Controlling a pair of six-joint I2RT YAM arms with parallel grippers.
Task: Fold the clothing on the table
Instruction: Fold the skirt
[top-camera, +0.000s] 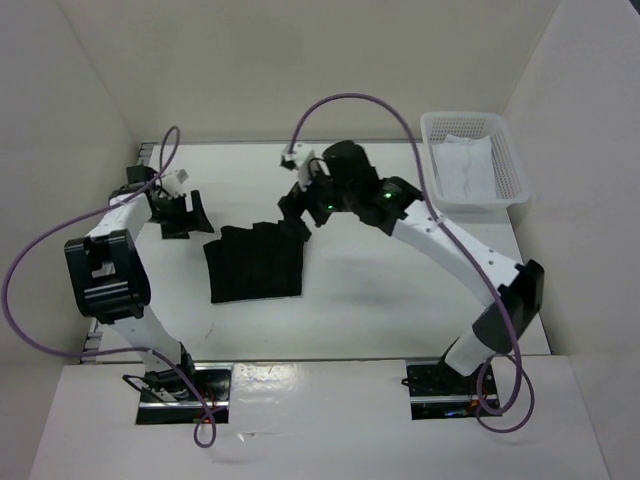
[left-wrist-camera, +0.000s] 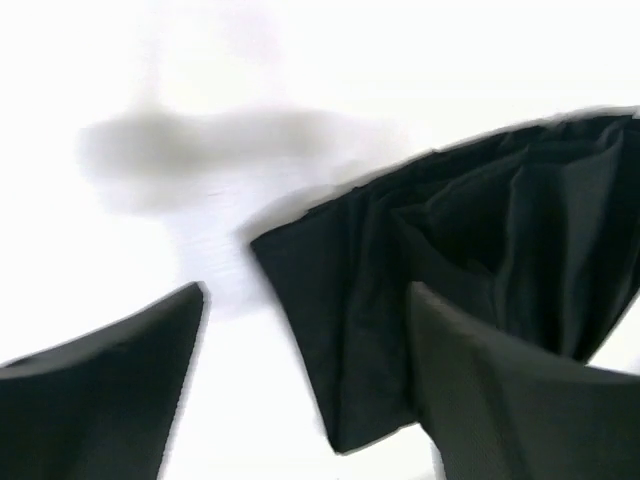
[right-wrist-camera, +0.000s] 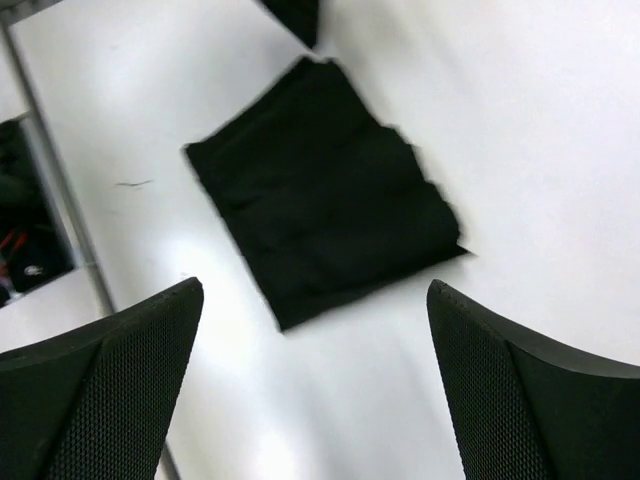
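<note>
left pincer (left-wrist-camera: 305, 295) stands spread wide with nothing between its fingers, and right pincer (right-wrist-camera: 315, 285) is spread just as wide and equally empty. outward from the left one, the clothing (left-wrist-camera: 480, 230) lies just ahead and toward its right-hand finger. that wrist view is smeared, so i cannot tell whether the finger touches the cloth or only hangs above it. below and ahead of the right pincer the same black garment lies as a rough rectangle on the worktop (top-camera: 380, 290), and its edge nearest that pincer is stepped and uneven. seen from above, the left pincer sits just beside the far left corner and the right one over the far right corner.

as i judge the risks, an arm that draws off low could catch a rib on a finger and drag the top layer open. this is likeliest on the left, where finger and cloth are closest. the fabric looks soft and slippery, so unpressed layers may slide apart. a further pinch at that ragged edge might take only the top layer and undo the stack.
</note>
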